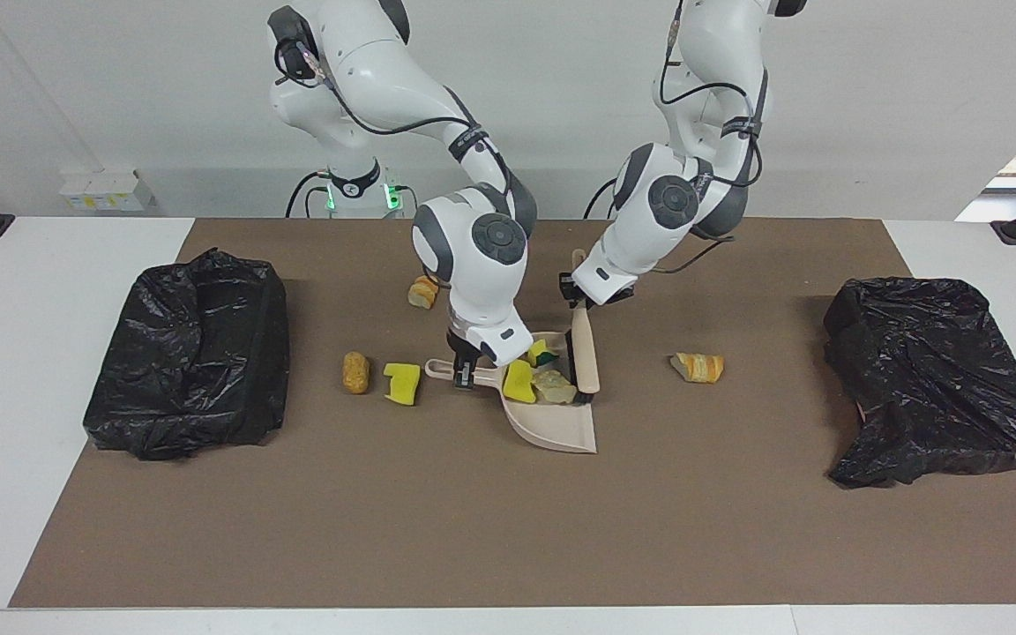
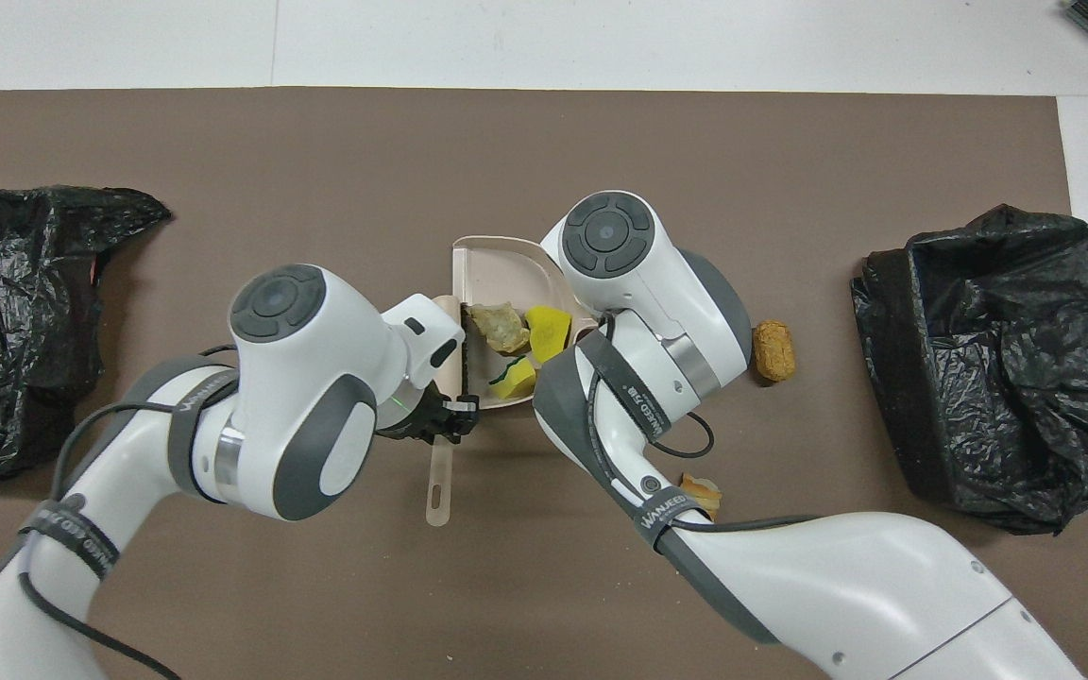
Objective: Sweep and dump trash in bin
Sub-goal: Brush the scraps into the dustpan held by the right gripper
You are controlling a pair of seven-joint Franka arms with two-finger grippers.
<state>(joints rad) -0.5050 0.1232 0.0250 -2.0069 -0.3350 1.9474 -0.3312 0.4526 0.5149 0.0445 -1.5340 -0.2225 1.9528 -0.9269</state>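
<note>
Holding the brush [image 1: 584,353] by its handle, the left gripper [image 1: 580,302] is squeezed tight on it, over the dustpan [image 1: 561,428]. The dark bristles sit in the pan, touching a tan bread chunk [image 1: 553,385]. Two yellow sponge pieces [image 2: 533,345] lie in the pan too, beside the chunk.

The right gripper [image 1: 464,370] is clamped on the dustpan handle, and the pan rests in the middle of the brown mat [image 1: 437,520].

More trash lies on the mat outside the pan: a yellow sponge [image 1: 402,384] and a brown roll [image 1: 355,372] just past the pan handle toward the right arm's end, a bread piece [image 1: 424,292] nearer the robots, and a pastry piece [image 1: 698,366] toward the left arm's end.

One black bin bag [image 1: 190,353] sits at each end of the mat, the other [image 1: 931,379] at the left arm's end.
</note>
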